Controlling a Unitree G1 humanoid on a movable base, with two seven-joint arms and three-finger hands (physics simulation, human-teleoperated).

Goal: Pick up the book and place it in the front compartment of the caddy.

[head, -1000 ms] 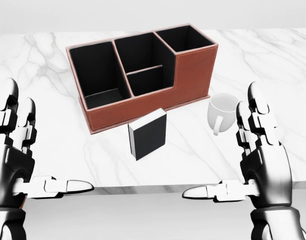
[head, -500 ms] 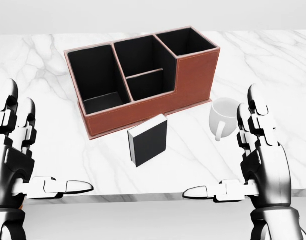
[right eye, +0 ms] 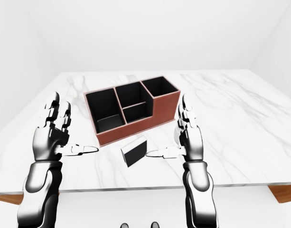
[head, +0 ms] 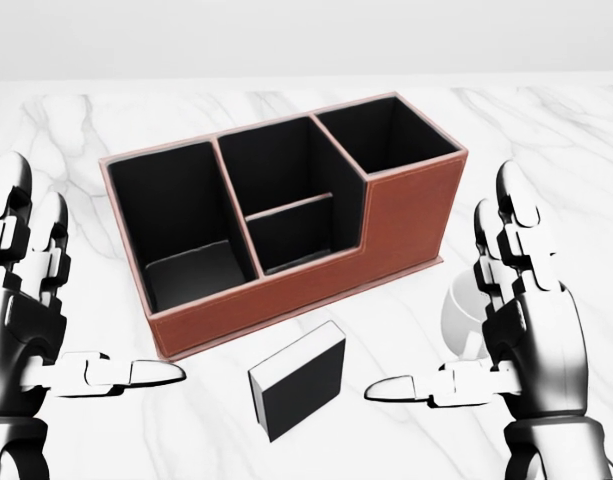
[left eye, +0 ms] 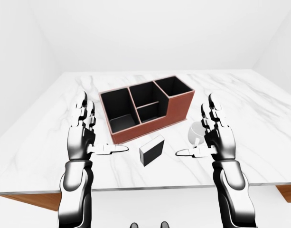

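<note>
Book (head: 297, 386) stands upright just below the caddy (head: 286, 225) in your head view, apart from it: a small black block with pale page edges. Your right hand (head: 521, 330) hides part of the white mug (head: 463, 317) right of the caddy. All caddy compartments look bare. Both hands, including your left hand (head: 31, 320), are spread, holding nothing.

A white marble-patterned table (left eye: 240, 104) carries a reddish-brown leather caddy with black compartments (head: 391, 235), a small black book with white page edges (head: 298, 392) just below it, and a white mug (left eye: 194, 134) to the right
</note>
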